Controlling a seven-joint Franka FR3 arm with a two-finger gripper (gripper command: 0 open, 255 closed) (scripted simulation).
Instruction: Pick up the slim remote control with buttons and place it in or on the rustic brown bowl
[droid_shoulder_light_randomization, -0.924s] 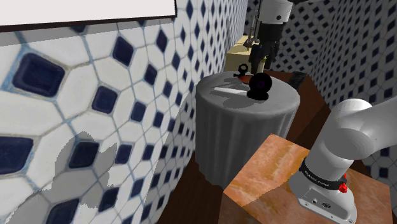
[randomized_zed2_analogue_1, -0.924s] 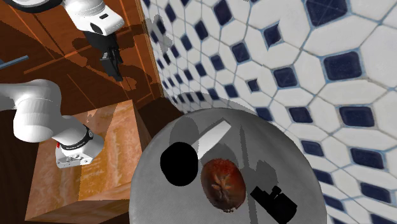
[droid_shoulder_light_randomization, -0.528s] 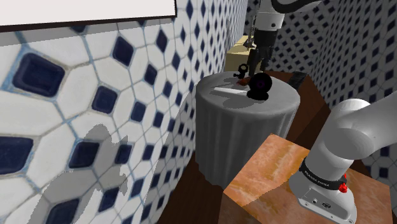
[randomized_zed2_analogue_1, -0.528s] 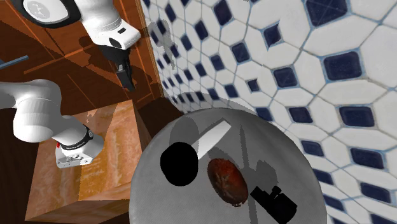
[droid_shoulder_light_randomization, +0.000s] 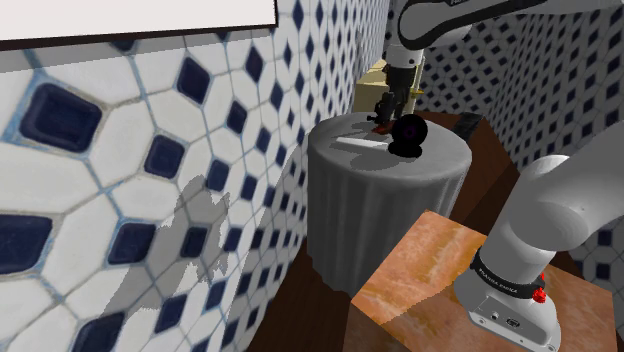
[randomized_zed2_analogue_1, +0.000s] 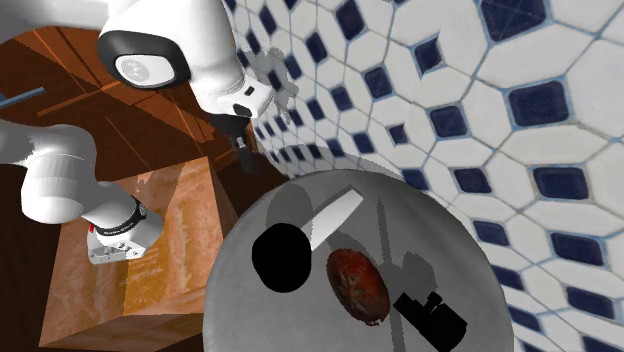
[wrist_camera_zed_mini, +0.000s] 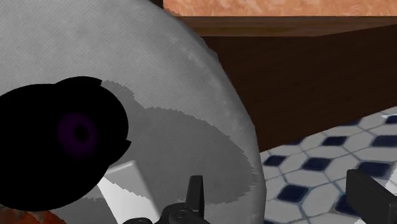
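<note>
A slim white remote (randomized_zed2_analogue_1: 335, 218) lies flat on the round grey table (randomized_zed2_analogue_1: 440, 240), close to the tiled wall; it is seen again as the remote (droid_shoulder_light_randomization: 350, 143) and the remote (wrist_camera_zed_mini: 124, 188). The brown bowl (randomized_zed2_analogue_1: 357, 285) sits beside it near the table's middle, reddish-brown bowl (droid_shoulder_light_randomization: 381, 125) in the shoulder view. My black gripper (randomized_zed2_analogue_1: 241, 152) hangs off the table's edge, short of the remote, its fingers apart and empty. The same gripper (droid_shoulder_light_randomization: 386, 106) hangs over the table's far side. In the wrist view the gripper (wrist_camera_zed_mini: 283, 203) stands open, fingers (wrist_camera_zed_mini: 196, 194) wide apart.
A round black object (randomized_zed2_analogue_1: 283, 258) stands on the table next to the remote and bowl, large in the wrist view as the black object (wrist_camera_zed_mini: 60, 149). Another black item (randomized_zed2_analogue_1: 432, 317) lies past the bowl. Blue-and-white tiled wall (randomized_zed2_analogue_1: 480, 90) borders the table; my stand (randomized_zed2_analogue_1: 150, 250) sits beside it.
The arm has swung down and toward the table, carrying the gripper from over the wooden floor to the table's edge. The fingers stayed open. The remote has not moved.
</note>
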